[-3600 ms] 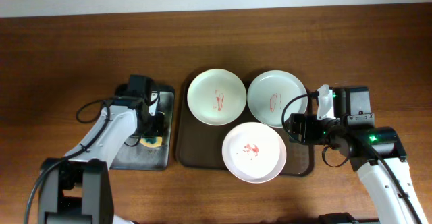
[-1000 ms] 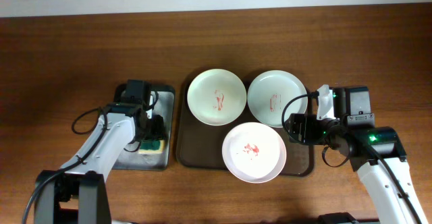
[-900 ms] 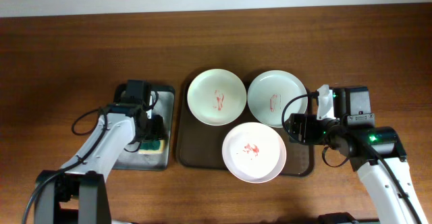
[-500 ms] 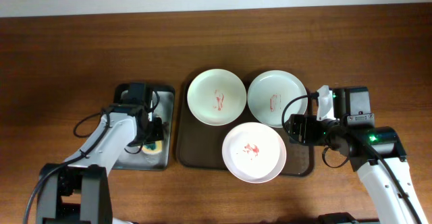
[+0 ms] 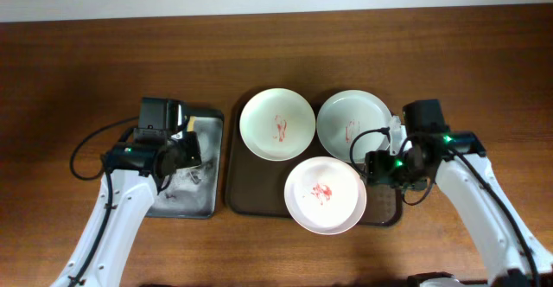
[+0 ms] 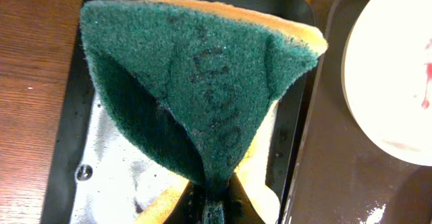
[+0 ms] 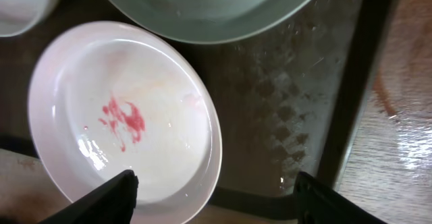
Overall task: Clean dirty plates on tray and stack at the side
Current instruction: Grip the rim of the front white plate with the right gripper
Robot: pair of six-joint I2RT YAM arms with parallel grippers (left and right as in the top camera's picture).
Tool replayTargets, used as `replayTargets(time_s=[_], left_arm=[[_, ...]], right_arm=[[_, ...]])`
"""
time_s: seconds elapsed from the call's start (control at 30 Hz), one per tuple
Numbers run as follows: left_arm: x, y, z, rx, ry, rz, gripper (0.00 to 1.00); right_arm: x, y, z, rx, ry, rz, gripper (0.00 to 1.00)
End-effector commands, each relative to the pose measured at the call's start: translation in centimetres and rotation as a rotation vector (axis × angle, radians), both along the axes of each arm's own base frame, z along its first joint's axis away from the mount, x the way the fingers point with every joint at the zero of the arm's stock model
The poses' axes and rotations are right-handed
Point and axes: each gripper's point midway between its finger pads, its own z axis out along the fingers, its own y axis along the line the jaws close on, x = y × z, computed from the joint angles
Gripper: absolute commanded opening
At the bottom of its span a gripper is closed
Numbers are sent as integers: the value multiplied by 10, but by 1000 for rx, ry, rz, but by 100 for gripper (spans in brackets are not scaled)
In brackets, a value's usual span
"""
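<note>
Three white plates lie on the dark brown tray (image 5: 235,190): a greenish one at back left (image 5: 276,124), one at back right (image 5: 354,126) and one in front (image 5: 325,194). Each has red smears. My left gripper (image 5: 180,153) is shut on a green-yellow sponge (image 6: 202,82) and holds it folded above the small black tray (image 5: 197,199). My right gripper (image 5: 373,168) is open and empty over the right edge of the front plate (image 7: 121,116). Its fingers (image 7: 111,198) stand to either side of that rim.
The small black tray (image 6: 101,163) has a wet grey inside and sits left of the brown tray (image 6: 337,170). The back left plate's edge (image 6: 391,69) shows in the left wrist view. Bare wooden table lies right of the brown tray's rim (image 7: 358,82).
My left gripper has lifted the sponge off the small black tray. My right arm has swung in, and its gripper is now lower, over the front plate's right edge.
</note>
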Motion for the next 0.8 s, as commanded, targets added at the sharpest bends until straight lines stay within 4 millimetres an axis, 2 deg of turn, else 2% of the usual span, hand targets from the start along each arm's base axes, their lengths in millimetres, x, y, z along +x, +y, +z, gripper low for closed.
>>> replayTargets(time_s=[0.0, 0.07, 0.27, 0.33, 0.4, 0.53, 0.77], left_arm=[[7, 4, 15, 22, -49, 9, 0], [7, 4, 15, 22, -50, 9, 0], [7, 4, 15, 22, -50, 9, 0], [7, 4, 15, 22, -50, 9, 0], [7, 4, 15, 21, -50, 9, 0], [7, 4, 15, 22, -50, 9, 0], [8, 4, 15, 21, -53, 9, 0]], right_arm=[[6, 6, -14, 27, 54, 7, 65], [4, 13, -26, 64, 109, 11, 54], [-1, 16, -57, 72, 221, 8, 51], [-2, 19, -64, 72, 242, 19, 42], [-5, 26, -71, 67, 257, 49, 28], [-1, 37, -73, 64, 232, 87, 10], [6, 41, -74, 67, 207, 70, 5]])
